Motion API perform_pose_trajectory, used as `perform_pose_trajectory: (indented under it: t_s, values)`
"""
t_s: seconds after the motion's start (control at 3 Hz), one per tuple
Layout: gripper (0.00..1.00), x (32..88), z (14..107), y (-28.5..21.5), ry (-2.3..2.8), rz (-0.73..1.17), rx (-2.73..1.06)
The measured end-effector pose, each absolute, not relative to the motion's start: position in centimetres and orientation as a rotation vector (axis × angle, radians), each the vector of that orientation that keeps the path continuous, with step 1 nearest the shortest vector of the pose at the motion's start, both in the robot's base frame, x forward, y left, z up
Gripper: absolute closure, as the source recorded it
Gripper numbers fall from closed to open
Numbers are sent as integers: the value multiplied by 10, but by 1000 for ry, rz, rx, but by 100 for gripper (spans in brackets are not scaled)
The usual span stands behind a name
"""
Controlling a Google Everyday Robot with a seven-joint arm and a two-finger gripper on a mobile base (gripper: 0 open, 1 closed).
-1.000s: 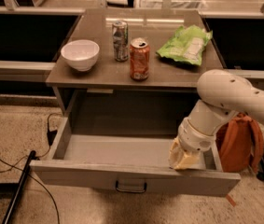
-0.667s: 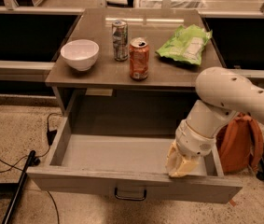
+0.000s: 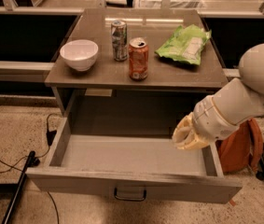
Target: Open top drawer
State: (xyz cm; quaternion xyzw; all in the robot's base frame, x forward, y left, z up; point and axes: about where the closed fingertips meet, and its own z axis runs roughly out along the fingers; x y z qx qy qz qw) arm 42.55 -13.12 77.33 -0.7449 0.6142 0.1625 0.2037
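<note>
Hovering over one top drawer (image 3: 131,157) — open — is one end effector (image 3: 186,135).

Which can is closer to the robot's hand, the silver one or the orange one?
The orange can, standing nearer the front edge of the tabletop than the silver can. The gripper hangs over the right side of the open top drawer.

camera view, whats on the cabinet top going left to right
white bowl → silver can → orange can → green bag. The gripper is not on the cabinet top; it sits lower, over the right end of the open top drawer.
</note>
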Motion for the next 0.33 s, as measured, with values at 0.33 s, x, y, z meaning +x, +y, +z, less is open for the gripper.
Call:
perform_pose_trajectory:
  t_s: [0.33]
  values:
    - [59,429,776,-133,1706,433,-2055]
